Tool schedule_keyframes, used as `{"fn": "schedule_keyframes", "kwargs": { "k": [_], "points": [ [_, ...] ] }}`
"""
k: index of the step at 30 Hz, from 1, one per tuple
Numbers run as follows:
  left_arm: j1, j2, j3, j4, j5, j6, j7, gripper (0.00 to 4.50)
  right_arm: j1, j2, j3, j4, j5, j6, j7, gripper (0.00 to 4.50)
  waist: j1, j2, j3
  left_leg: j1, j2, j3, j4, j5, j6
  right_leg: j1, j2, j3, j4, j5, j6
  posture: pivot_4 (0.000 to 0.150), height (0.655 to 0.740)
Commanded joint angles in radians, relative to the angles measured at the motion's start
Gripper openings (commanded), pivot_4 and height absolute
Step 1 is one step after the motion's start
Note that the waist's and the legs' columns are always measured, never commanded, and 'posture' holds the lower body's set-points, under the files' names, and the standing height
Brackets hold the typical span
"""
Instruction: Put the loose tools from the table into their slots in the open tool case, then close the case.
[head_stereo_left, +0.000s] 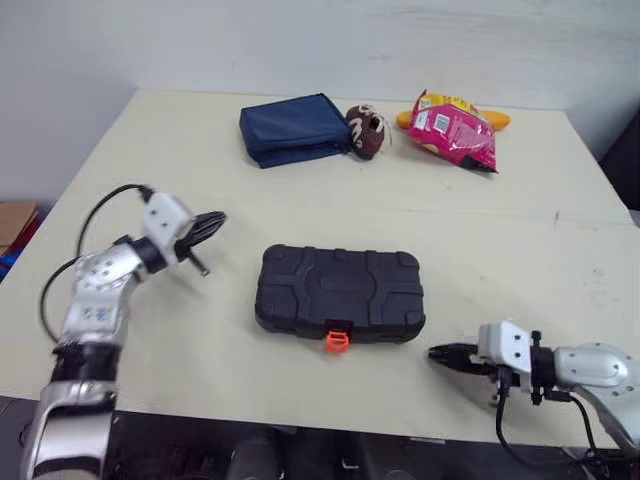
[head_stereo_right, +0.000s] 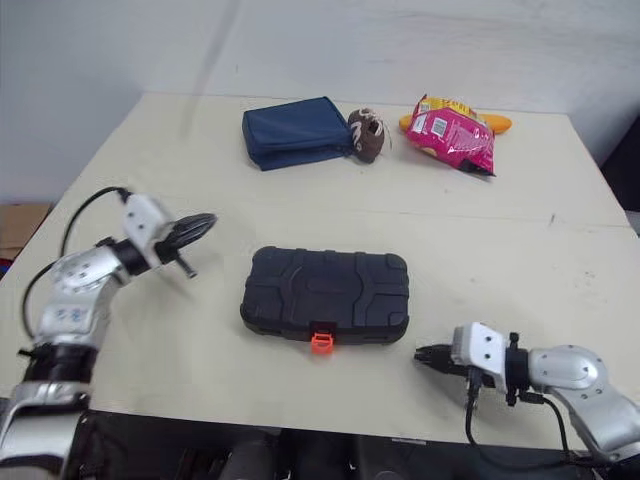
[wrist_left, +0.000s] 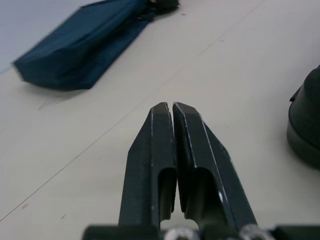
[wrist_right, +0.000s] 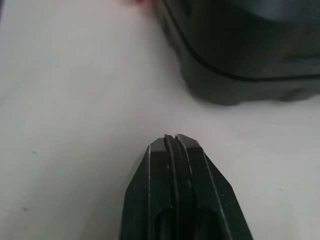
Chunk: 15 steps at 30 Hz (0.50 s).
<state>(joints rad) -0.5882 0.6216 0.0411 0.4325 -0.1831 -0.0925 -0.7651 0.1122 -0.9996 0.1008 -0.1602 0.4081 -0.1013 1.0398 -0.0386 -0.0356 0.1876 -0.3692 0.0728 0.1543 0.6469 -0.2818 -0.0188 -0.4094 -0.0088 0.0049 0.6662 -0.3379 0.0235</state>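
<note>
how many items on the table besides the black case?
3, along the far edge: blue pouch, brown plush toy against its right end, pink snack bag further right. A yellow thing behind the bag may be a fourth.

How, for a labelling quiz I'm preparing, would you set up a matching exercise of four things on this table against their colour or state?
Column one:
1. tool case
2. pouch
3. snack bag
4. left gripper

Column two:
A. pink
B. navy blue
C. jaws shut, holding nothing
D. black, closed, with an orange latch

Pairs: 1-D, 2-B, 3-A, 4-C.
</note>
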Motion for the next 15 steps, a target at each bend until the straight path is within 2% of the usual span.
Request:
{"fn": "schedule_keyframes", "kwargs": {
  "k": [1,5,8,10,15],
  "points": [
    [-0.151,-0.028,-0.079,0.171,0.097,-0.027,-0.031,0.00,-0.029,0.030,0.014,-0.056,-0.018,0.086,0.000,0.09,0.005,-0.001,0.001,0.000,0.000,0.000,0.001,0.000,0.000,0.000,0.000,0.000,0.000,0.000,0.000,0.150,0.7400],
    [-0.240,-0.081,-0.161,0.381,0.162,-0.114,-0.137,0.00,-0.091,0.112,0.060,-0.052,-0.095,0.113,-0.032,0.09,0.006,-0.001,0.000,0.000,0.000,0.001,0.001,0.001,-0.001,-0.001,0.001,0.000,0.001,0.000,0.000,0.150,0.7400],
    [-0.264,-0.099,-0.180,0.470,0.173,-0.156,-0.206,0.00,-0.123,0.154,0.064,-0.018,-0.141,0.118,-0.052,0.09,0.000,-0.002,0.001,0.000,0.000,0.003,0.001,0.000,-0.001,-0.002,0.001,0.001,0.001,0.000,0.000,0.150,0.7400],
    [-0.269,-0.109,-0.181,0.476,0.161,-0.188,-0.260,0.00,-0.152,0.181,0.061,0.024,-0.184,0.095,-0.072,0.09,-0.003,-0.004,0.000,-0.001,0.001,0.003,0.001,0.000,-0.001,-0.003,0.001,0.001,0.002,0.000,-0.001,0.150,0.7400],
    [-0.185,-0.099,-0.150,0.350,0.106,-0.199,-0.340,0.00,-0.272,0.253,0.055,0.164,-0.266,0.024,-0.115,0.09,-0.016,-0.005,0.000,0.001,0.001,0.003,0.004,0.001,-0.002,-0.002,0.000,0.001,0.007,0.000,-0.001,0.150,0.7400]
  ]
}}
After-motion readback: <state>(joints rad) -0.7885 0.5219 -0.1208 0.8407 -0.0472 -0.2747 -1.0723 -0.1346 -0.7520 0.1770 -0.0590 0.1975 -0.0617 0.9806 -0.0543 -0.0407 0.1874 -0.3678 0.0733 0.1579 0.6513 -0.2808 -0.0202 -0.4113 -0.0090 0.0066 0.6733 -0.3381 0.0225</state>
